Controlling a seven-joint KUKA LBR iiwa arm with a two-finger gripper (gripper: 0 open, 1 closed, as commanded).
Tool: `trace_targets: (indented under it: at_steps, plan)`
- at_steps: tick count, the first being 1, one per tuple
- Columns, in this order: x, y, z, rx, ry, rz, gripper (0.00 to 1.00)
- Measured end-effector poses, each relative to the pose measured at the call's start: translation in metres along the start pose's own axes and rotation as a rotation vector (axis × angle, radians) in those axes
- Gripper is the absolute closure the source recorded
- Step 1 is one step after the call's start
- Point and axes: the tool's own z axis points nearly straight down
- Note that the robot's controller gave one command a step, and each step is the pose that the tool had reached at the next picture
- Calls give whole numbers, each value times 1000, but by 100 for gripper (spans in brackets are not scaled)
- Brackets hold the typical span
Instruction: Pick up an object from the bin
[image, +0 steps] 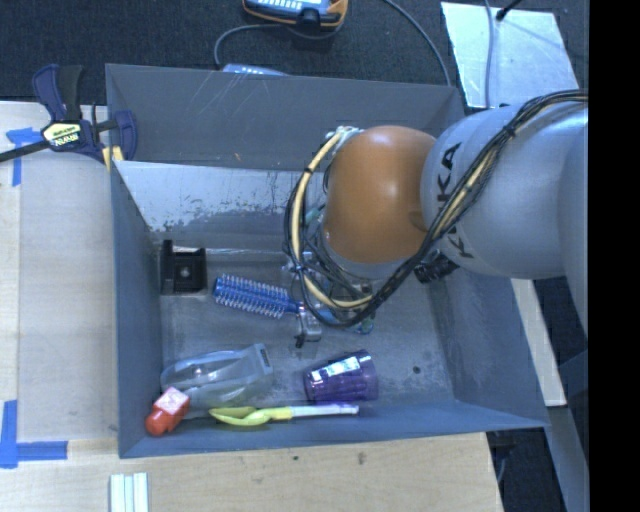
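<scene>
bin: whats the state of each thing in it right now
purple cup, lying on its side near the front wall
blue brush, lying flat, right end by the pincer
clear bottle, lying on its side
yellow spoon, lying flat along the front wall
small red thing, in the front left corner
black box, against the left wall
pincer, low between brush and cup

The orange wrist cover (375, 195) and its cables (298, 215) hide most of the end effector (304, 337) and the bin (140, 300) floor beneath it. The blue bristled brush (250, 296), just left of the end effector, has one end lost under the cables. Print on the purple cup (342, 380), near its upper left, is too small to read.
</scene>
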Motion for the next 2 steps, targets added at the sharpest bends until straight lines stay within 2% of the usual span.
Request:
trace_targets:
  at_steps: [1, 2]
  plan:
    - [-2, 0, -5, -2, -8, 2, 0]
    - [-28, -10, 28, -3, -14, 70, 0]
